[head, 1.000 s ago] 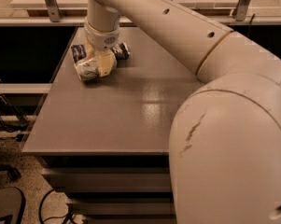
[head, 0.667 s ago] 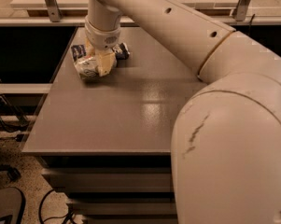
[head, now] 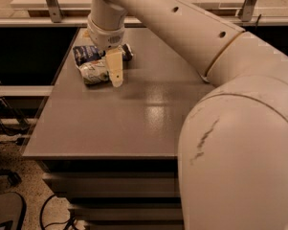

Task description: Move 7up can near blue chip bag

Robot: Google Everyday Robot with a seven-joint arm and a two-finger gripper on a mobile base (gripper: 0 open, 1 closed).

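Observation:
The 7up can [head: 93,73], silver-white with green markings, lies on its side on the grey table [head: 134,119] at the far left. The blue chip bag [head: 85,53], dark blue and crumpled, lies right behind the can and touches it. Its right end [head: 127,51] shows past the arm. My gripper [head: 111,76] hangs down from the wrist [head: 105,30] directly at the can's right side and touches it. The arm hides the middle of the bag and whatever is behind the gripper.
The table's left edge [head: 52,95] runs close to the can and bag. A lit counter with metal posts [head: 50,1] stands behind the table. My arm's large shell [head: 239,147] fills the right foreground. Cables and a chair base [head: 9,176] lie on the floor at left.
The gripper has opened fully. The can and the bag have not moved.

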